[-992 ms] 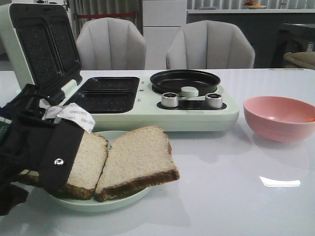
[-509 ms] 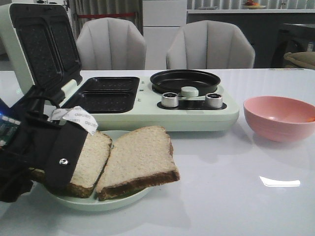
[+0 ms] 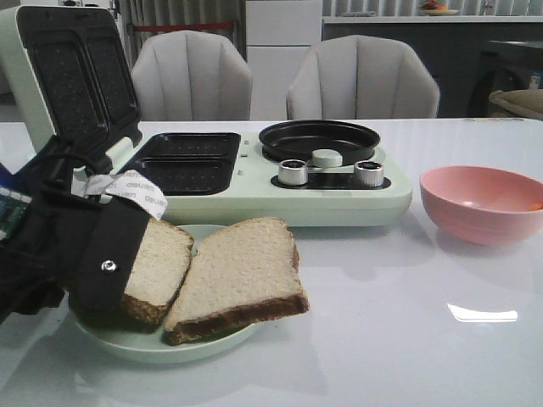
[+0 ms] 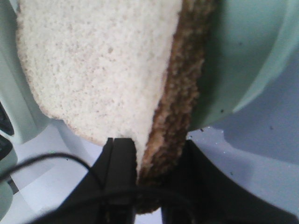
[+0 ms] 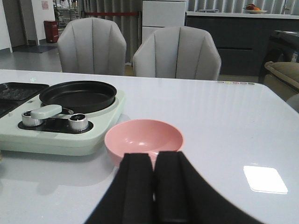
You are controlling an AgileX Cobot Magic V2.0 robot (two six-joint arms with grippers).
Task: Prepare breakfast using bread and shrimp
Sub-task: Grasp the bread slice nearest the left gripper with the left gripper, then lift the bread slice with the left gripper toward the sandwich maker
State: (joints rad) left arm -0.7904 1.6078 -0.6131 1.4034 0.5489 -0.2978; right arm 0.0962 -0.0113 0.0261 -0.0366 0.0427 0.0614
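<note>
In the front view, your left gripper [image 3: 127, 280] sits at the near left corner of the tabletop [image 3: 407, 339], clamped on the left bread slice [image 3: 157, 267]. That slice is tilted, its near edge raised off the pale green plate [image 3: 170, 348] with the black finger [image 3: 106, 271] covering its left part. The second bread slice [image 3: 242, 275] lies just beside it on the same plate, leaning over the plate's right rim, and the two slices touch along their inner edges. Behind the plate stands the breakfast maker [image 3: 322, 199], with its lid [image 3: 72, 76] propped open, the sandwich plates [image 3: 182, 161] bare and the small pan [image 3: 318, 136] on the right half. The pink bowl [image 3: 479, 203] stands near the right edge of the tabletop, well apart from the bread; a tiny orange spot shows at its right inner rim, too small for you to call.

In the left wrist view, your two fingers pinch the slice's dark crust at one corner, one finger [image 4: 119, 161] on the crumb face and the other behind the crust. The plate's rim lies beyond the crust.

In the right wrist view, your right gripper [image 5: 154, 179] has its fingers pressed together on nothing, held above the tabletop just in front of the pink bowl. The shrimp is not clearly visible here.
</note>
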